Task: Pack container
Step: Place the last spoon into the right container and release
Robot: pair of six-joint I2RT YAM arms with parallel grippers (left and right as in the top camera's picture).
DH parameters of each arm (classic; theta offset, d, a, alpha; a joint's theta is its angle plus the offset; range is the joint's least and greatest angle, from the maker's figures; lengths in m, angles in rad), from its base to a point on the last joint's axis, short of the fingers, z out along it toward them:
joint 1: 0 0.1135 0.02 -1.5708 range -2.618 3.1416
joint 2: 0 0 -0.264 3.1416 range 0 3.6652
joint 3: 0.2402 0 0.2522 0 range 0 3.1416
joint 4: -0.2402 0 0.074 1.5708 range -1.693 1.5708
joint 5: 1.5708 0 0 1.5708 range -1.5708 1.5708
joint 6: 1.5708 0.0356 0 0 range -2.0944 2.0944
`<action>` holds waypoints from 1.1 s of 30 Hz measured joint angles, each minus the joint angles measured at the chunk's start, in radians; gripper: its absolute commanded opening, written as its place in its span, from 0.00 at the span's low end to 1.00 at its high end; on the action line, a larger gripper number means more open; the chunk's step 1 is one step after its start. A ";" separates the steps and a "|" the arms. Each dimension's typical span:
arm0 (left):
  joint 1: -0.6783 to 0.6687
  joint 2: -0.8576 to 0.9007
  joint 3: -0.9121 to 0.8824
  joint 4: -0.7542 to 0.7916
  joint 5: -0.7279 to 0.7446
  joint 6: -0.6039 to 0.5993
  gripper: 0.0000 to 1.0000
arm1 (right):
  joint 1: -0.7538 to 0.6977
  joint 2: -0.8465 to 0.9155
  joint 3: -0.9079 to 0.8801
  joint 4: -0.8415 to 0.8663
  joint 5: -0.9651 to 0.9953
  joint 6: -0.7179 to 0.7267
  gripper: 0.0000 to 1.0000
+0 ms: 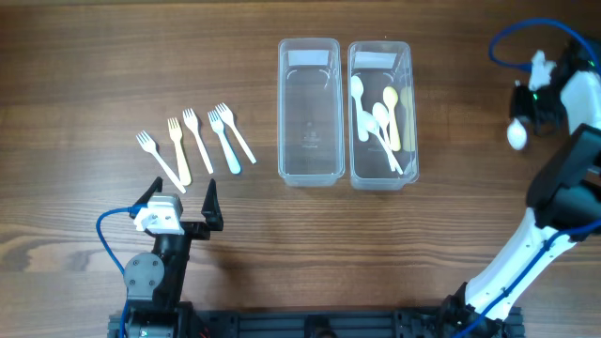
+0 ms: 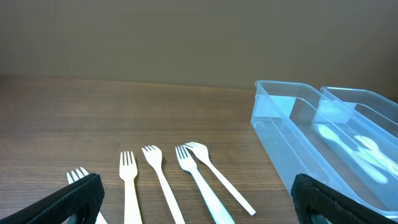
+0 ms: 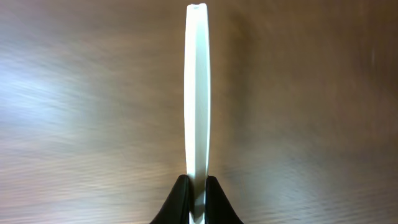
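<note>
Two clear containers stand side by side at the table's middle. The left container point(image 1: 282, 113) point(image 2: 273, 118) holds nothing, while the right container point(image 1: 411, 113) point(image 2: 373, 106) holds several white and yellow spoons point(image 1: 380, 122). Several plastic forks point(image 1: 197, 141) point(image 2: 158, 180) lie in a row on the wood to the left. My left gripper point(image 1: 181, 194) point(image 2: 199, 199) stands open just in front of the forks, touching none. At the far right my right gripper point(image 1: 531, 103) point(image 3: 197, 186) is shut on a white spoon point(image 1: 517, 134) point(image 3: 197, 93), lifted off the table, handle pointing away from the jaws.
The wooden table extends bare between the forks and the containers and in front of both containers. My right arm point(image 1: 526, 244) rises along the right edge. A blue cable point(image 1: 512, 42) loops near the right wrist.
</note>
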 measured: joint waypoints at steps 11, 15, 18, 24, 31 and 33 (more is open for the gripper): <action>0.000 0.000 0.000 0.000 0.000 0.000 1.00 | 0.354 -0.249 0.050 0.002 -0.076 0.164 0.04; 0.000 0.000 0.000 0.000 0.000 0.000 1.00 | 0.436 -0.246 0.048 -0.024 -0.081 0.204 0.04; 0.000 0.000 0.000 0.000 0.000 0.000 1.00 | 0.483 -0.246 0.023 -0.021 -0.082 0.215 0.04; 0.000 0.000 0.000 0.000 0.000 0.000 1.00 | 0.577 -0.246 -0.078 0.017 -0.085 0.222 0.04; 0.000 0.000 0.000 0.000 0.000 0.000 1.00 | 0.628 -0.245 -0.203 0.069 -0.085 0.231 0.34; 0.000 0.000 0.000 0.000 0.000 0.000 1.00 | 0.628 -0.245 -0.217 0.069 -0.085 0.235 0.36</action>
